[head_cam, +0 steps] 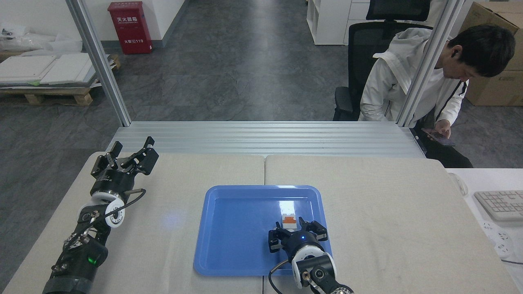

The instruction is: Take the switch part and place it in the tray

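The blue tray (229,228) lies at the table's middle front. Low over the tray's right half, my right gripper (290,225) is open around the switch part (289,217). Only the part's white block and orange piece show, pointing away from me beyond the fingertips; its collar and cap are hidden behind the jaws. The part rests on the tray floor. At the table's far left my left gripper (131,146) is open and holds nothing, well away from the tray.
A person sits behind the right frame post (425,65), looking at a phone. A keyboard (500,204) lies on the white desk at right. Aluminium rails (265,139) run along the table's far edge.
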